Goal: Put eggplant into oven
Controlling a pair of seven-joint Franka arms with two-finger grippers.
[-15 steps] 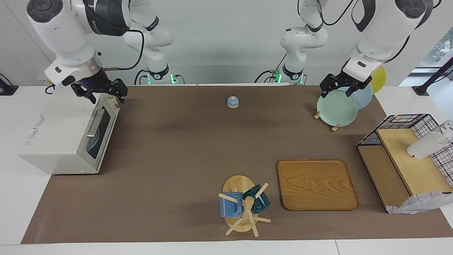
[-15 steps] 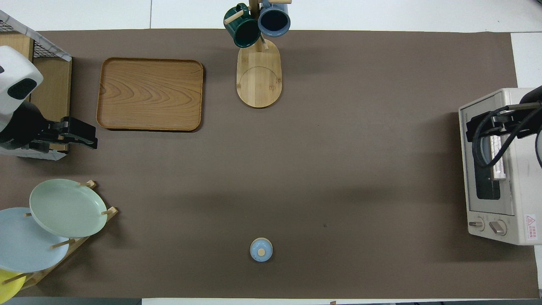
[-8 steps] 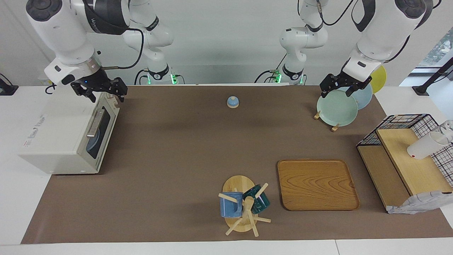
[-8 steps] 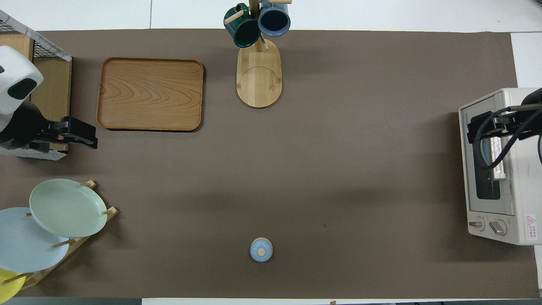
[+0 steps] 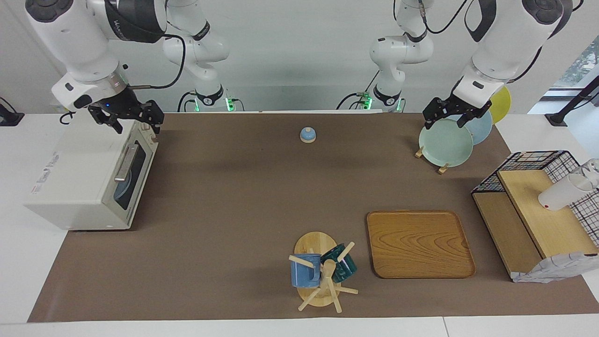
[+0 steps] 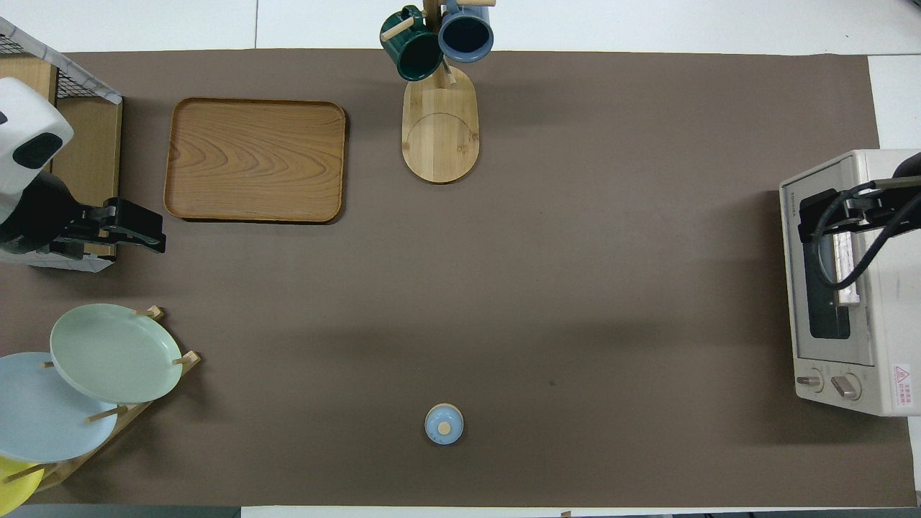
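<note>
Right gripper (image 5: 125, 118) is hanging over the oven (image 5: 84, 178) at the right arm's end of the table, jaws standing apart, holding nothing, touching nothing. Oven door is sitting shut. Left gripper (image 5: 450, 113) is hovering over the table between the green plate (image 5: 445, 142) and the tray, jaws apart, empty. Eggplant: cannot tell where.

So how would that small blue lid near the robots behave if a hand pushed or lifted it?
The lid looks glazed, so probably hard, slick and chippable. It sits low and dome-shaped, so it likely slides rather than tips. Its small knob probably offers the only easy grip.
</note>
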